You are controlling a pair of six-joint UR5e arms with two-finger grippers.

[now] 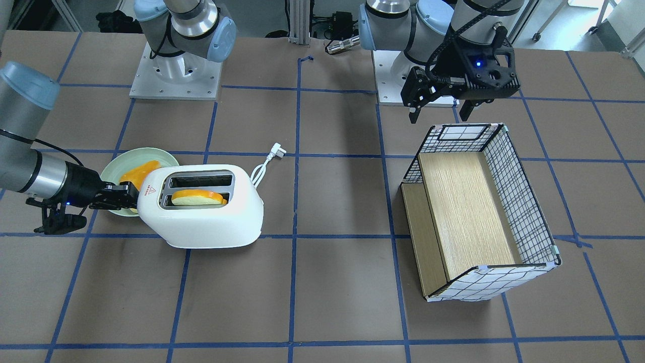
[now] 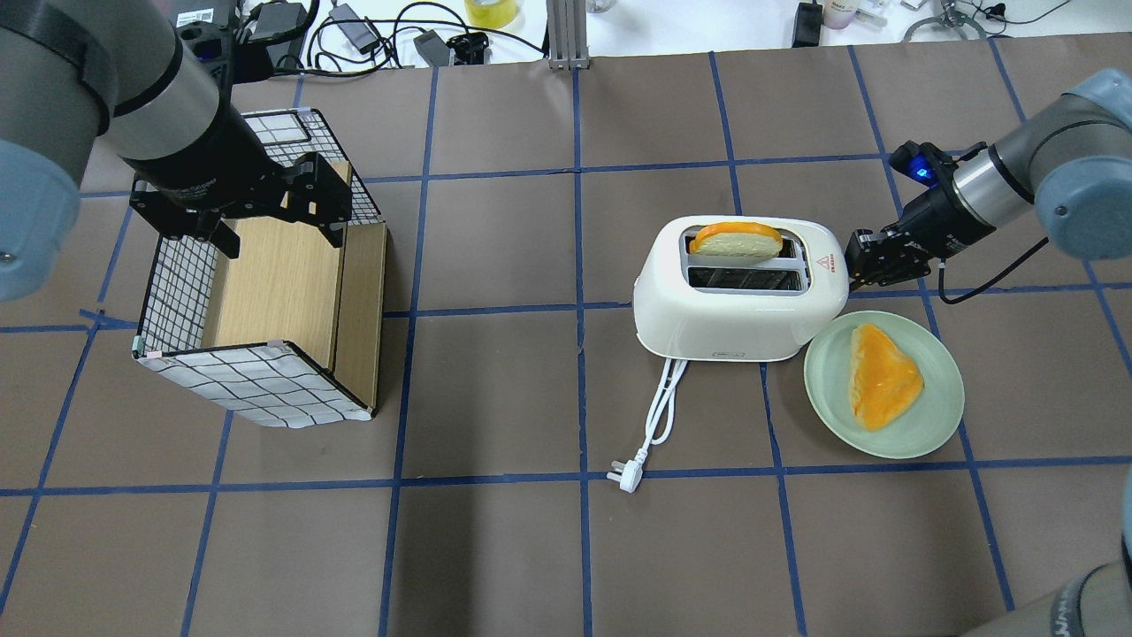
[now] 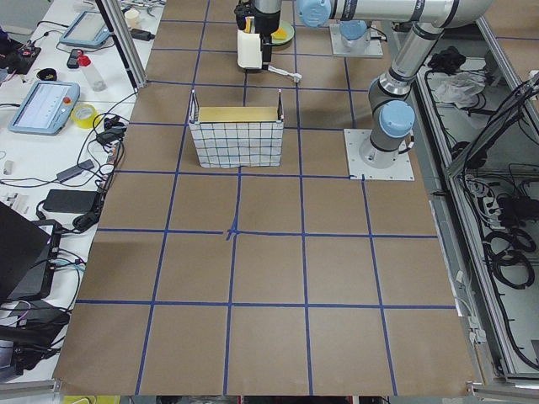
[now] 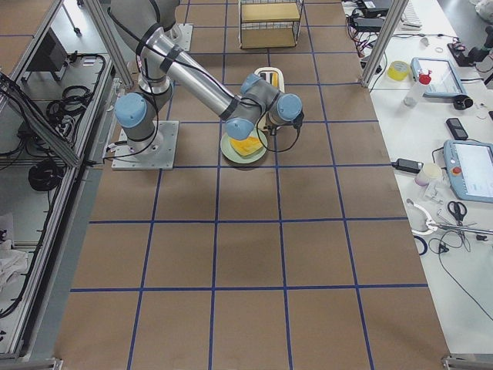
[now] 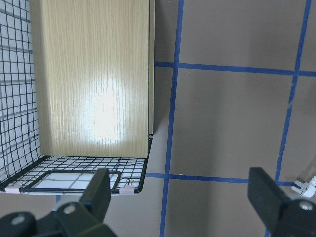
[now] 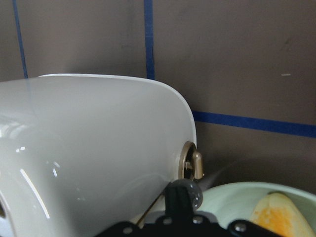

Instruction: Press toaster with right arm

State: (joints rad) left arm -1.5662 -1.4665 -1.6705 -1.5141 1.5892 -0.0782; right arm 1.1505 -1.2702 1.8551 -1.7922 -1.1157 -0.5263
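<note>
The white toaster (image 1: 201, 217) stands on the table's right half in the overhead view (image 2: 734, 305), with an orange-crusted bread slice (image 2: 736, 241) upright in one slot. My right gripper (image 2: 862, 258) is shut, its tips against the toaster's end by the red triangle sticker (image 1: 147, 190). In the right wrist view the closed fingertips (image 6: 182, 193) sit just below a small knob (image 6: 192, 165) on the toaster's end. The lever is visible there. My left gripper (image 2: 274, 217) is open and empty above the basket's rim.
A green plate (image 2: 937, 425) with an orange bread piece (image 2: 880, 376) lies beside the toaster, under my right wrist. The toaster's white cord and plug (image 2: 626, 478) trail on the table. A wire-grid basket (image 1: 519, 196) with a wooden floor stands on the left.
</note>
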